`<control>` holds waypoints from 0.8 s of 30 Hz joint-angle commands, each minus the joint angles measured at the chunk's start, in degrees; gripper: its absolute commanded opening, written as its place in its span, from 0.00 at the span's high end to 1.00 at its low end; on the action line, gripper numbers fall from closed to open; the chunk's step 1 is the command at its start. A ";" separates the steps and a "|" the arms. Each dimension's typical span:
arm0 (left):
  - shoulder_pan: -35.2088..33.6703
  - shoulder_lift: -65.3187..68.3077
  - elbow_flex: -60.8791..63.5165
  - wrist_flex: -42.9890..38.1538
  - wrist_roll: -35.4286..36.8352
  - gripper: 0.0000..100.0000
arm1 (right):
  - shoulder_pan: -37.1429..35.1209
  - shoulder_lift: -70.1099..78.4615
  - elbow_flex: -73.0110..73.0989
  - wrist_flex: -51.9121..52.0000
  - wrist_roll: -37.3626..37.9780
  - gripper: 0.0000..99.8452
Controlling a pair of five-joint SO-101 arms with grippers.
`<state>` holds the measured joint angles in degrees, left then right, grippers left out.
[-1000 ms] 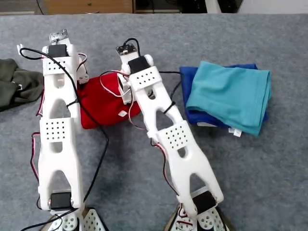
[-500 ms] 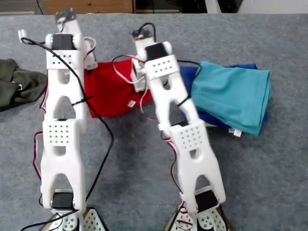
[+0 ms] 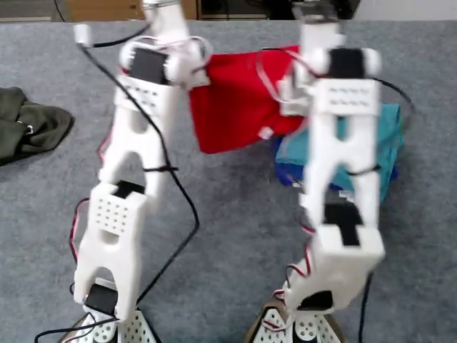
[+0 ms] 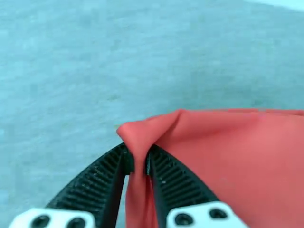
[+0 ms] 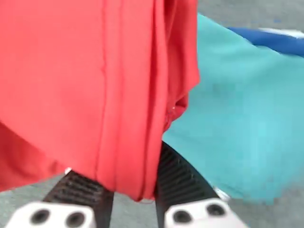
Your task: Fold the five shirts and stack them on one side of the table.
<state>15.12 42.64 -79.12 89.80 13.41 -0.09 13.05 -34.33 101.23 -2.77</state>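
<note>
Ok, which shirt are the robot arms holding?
Look at the far side of the grey table, between the left arm and the right arm. The red shirt hangs there, beside the teal shirt. It's the only red, lifted one.

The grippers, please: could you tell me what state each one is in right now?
Left gripper: shut on a corner of the red shirt.
Right gripper: shut on the red shirt's folded edge.

Grey table (image 3: 228,236), dark green shirt (image 3: 28,128) crumpled at left edge, blue shirt (image 3: 289,174) at right
</note>
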 commanded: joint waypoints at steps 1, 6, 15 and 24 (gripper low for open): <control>4.40 -0.40 -0.26 -6.33 3.16 0.98 | 8.31 -11.21 5.41 -0.35 2.64 1.00; 10.64 3.30 -0.26 -13.80 4.84 0.98 | 17.80 -19.91 14.64 -3.87 8.26 1.00; 16.35 8.40 -0.26 -17.67 5.36 0.98 | 24.66 -29.49 32.31 -11.43 10.73 1.00; 14.15 10.24 -0.88 -13.27 14.51 0.80 | 24.57 -34.77 39.87 -14.95 -0.44 0.66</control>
<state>31.03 53.98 -79.03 75.56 24.22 23.30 -19.12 5.41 87.43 1.19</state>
